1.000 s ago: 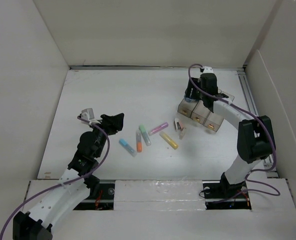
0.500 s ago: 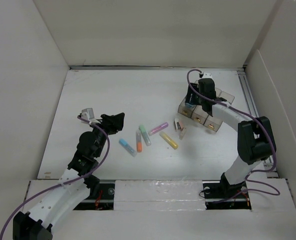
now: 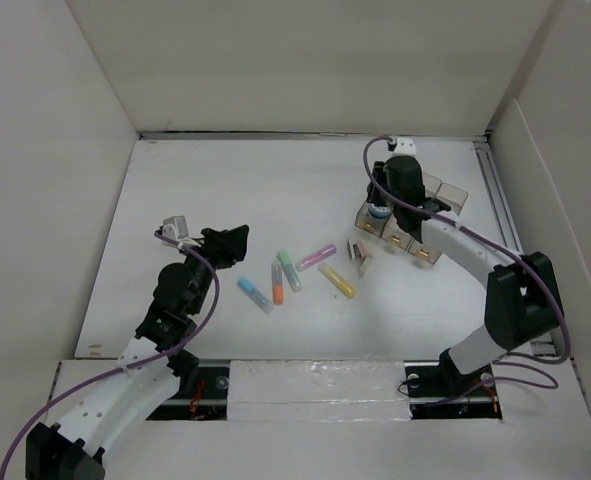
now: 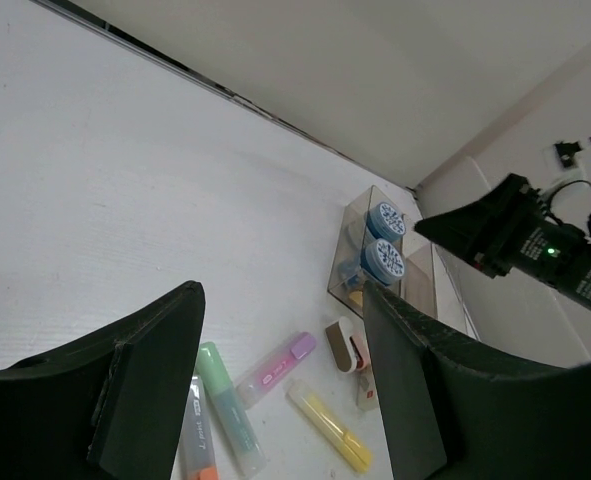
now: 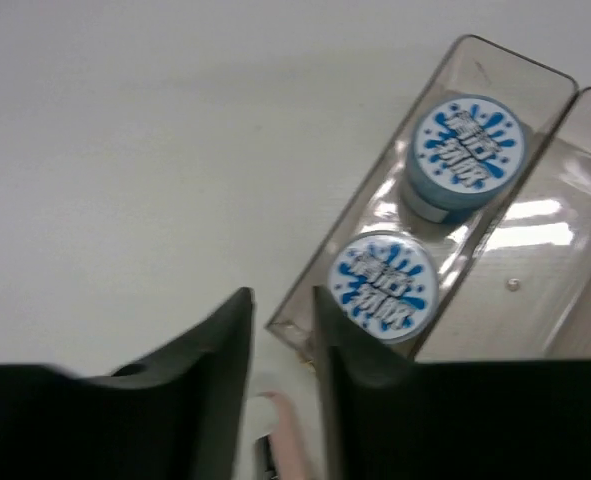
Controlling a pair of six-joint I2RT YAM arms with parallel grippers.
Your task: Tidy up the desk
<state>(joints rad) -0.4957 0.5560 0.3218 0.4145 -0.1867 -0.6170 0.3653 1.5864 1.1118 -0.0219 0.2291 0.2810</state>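
Note:
The desk [image 3: 225, 190] is a white tabletop. Several highlighters lie in its middle: blue [image 3: 254, 294], orange [image 3: 277, 285], green [image 3: 289, 270], pink [image 3: 316, 257] and yellow [image 3: 337, 281]. A small white and brown item [image 3: 358, 250] lies beside them. A clear tray [image 3: 433, 248] at the right holds two blue-lidded tubs [image 5: 467, 145] [image 5: 385, 282] in its left compartment. My right gripper [image 5: 283, 300] hovers over that compartment's near corner, almost shut, with a narrow empty slit between the jaws. My left gripper [image 4: 280, 300] stands wide open and empty, left of the highlighters.
White walls close in the desk at the back and both sides. A metal rail [image 3: 495, 190] runs along the right edge behind the tray. The tray's other compartments [image 5: 565, 250] look bare apart from small specks.
My right gripper's jaws have closed in to a narrow slit, and it has shifted a little left over the tray's left end. The left arm has not moved.

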